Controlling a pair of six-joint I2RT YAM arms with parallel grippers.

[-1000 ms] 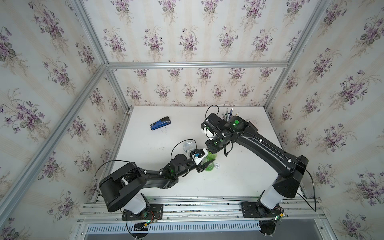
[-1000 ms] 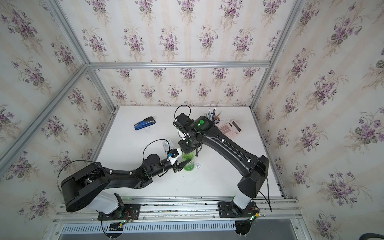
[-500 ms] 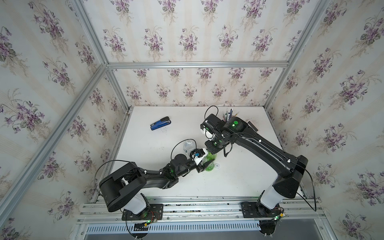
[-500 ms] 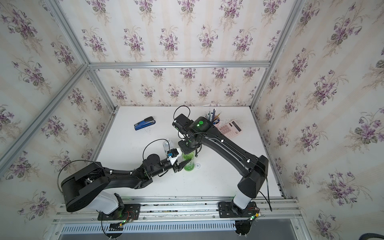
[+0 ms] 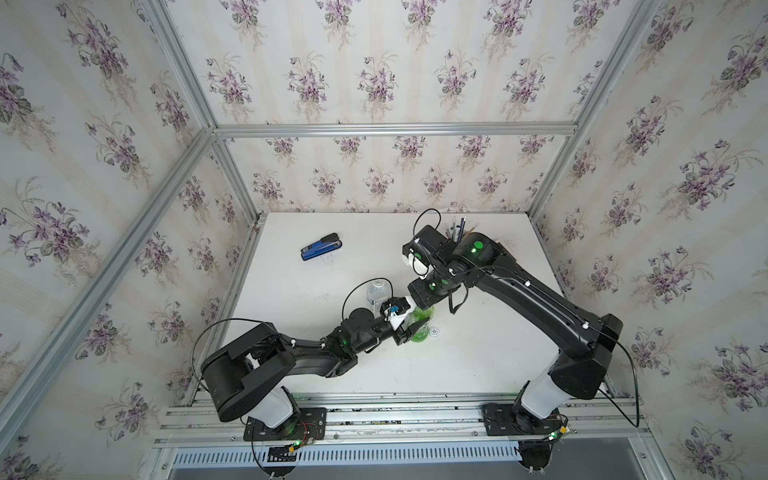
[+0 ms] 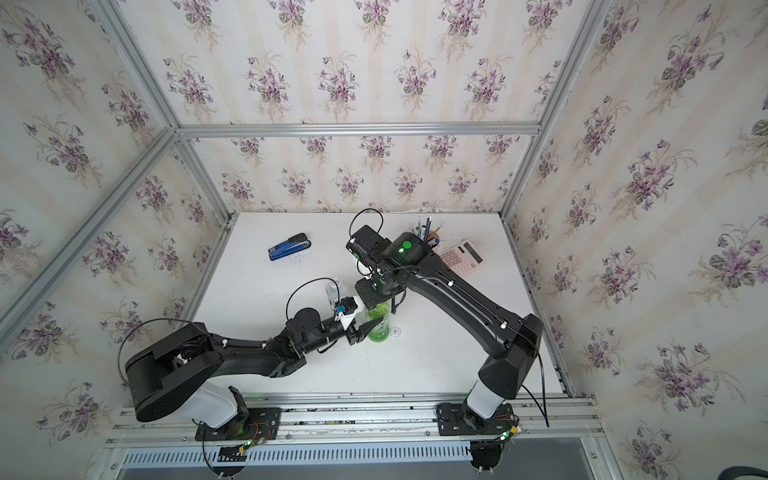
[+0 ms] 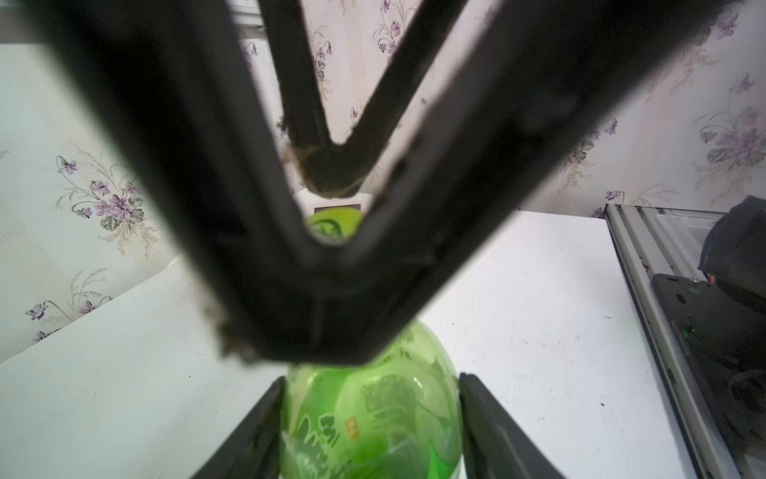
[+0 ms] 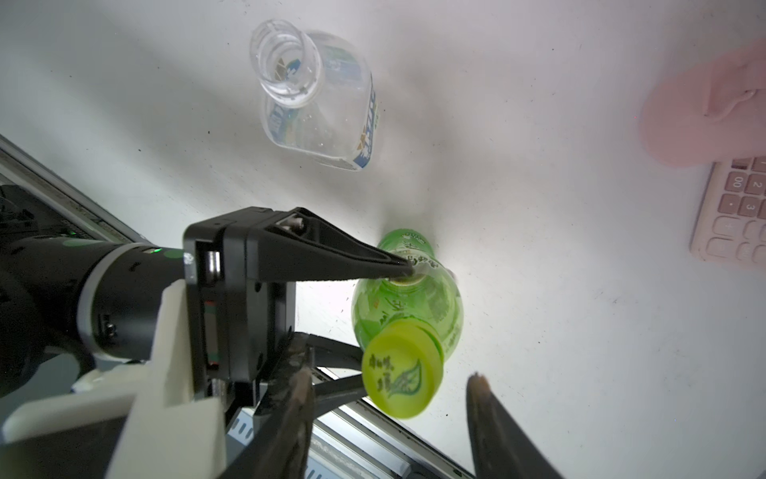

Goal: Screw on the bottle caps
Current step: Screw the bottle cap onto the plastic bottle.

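We brace the green bottle (image 8: 439, 307) upright on the surface (image 8: 580, 290), left pincer (image 7: 373, 385) clamped on its waist against twisting, while the right pincer (image 8: 391, 363) stands parted, clear on either side of the yellow-green cap (image 8: 400, 371) sitting on its neck.

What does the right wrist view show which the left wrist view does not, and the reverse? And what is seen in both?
Only the right wrist view: the clear bottle with its mouth uncapped, the calculator, a blurred pink object, and the whole top of the yellow-green cap, with the right gripper open around it. Only the left wrist view: the flowered walls and a dark arm base. Both: the green bottle held in the left gripper, part of the cap, and the white table.
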